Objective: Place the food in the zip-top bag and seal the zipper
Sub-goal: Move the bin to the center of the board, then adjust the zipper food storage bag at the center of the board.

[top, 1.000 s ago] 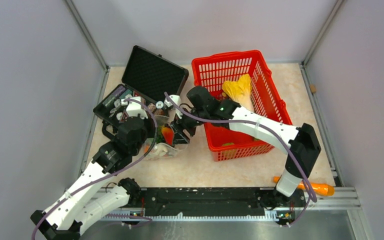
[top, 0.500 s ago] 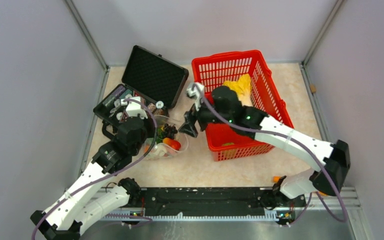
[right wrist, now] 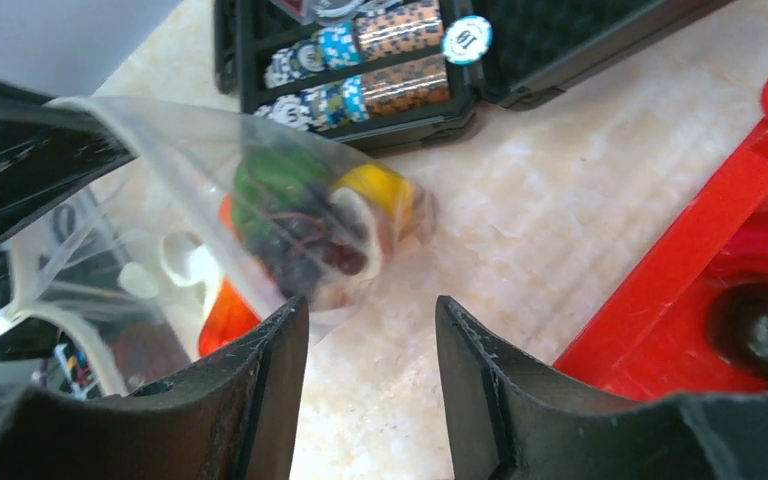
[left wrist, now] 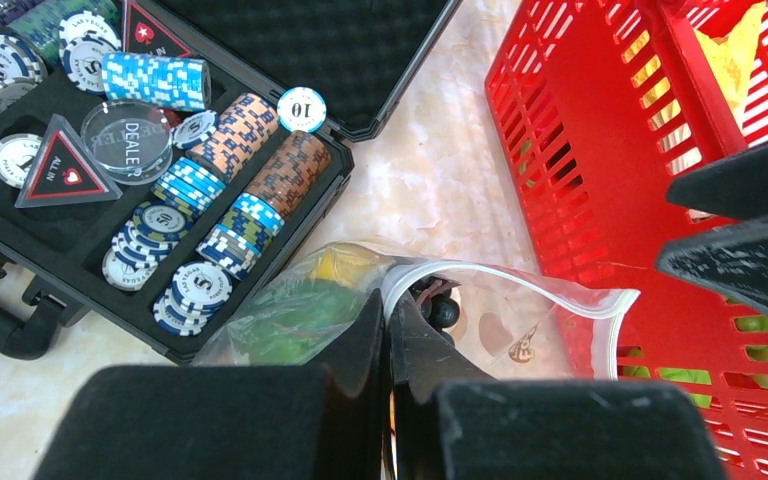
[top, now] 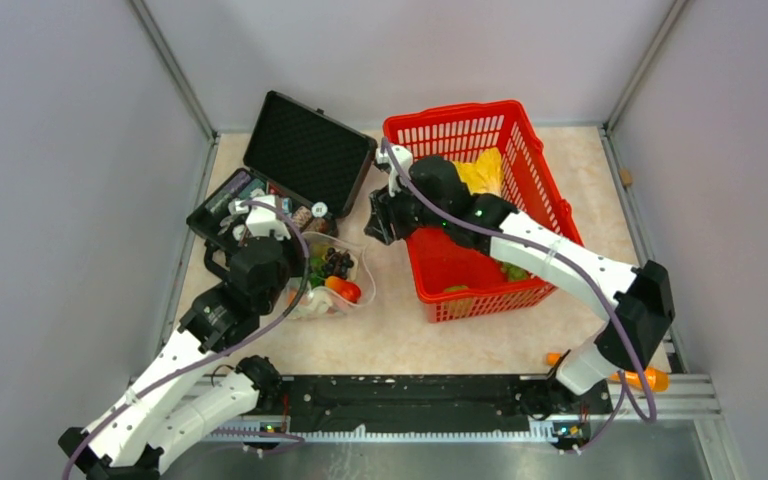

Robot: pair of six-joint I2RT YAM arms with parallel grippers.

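Pinching the crinkly clear zip-top bag at its mouth rim with the left gripper, black fingers clamped flat on the film. Sits on marbled tabletop between foam-lined black case and rigid red mesh basket, glossy rounded food inside: green, yellow, dark grapes, orange-red. Holds right gripper beside the bag, jaws parted, empty.

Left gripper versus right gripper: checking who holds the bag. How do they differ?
The left gripper is shut, pinching the zip-top bag; the right gripper is open, holding nothing. The left is at the bag; the right, beside the red basket. Both are black.
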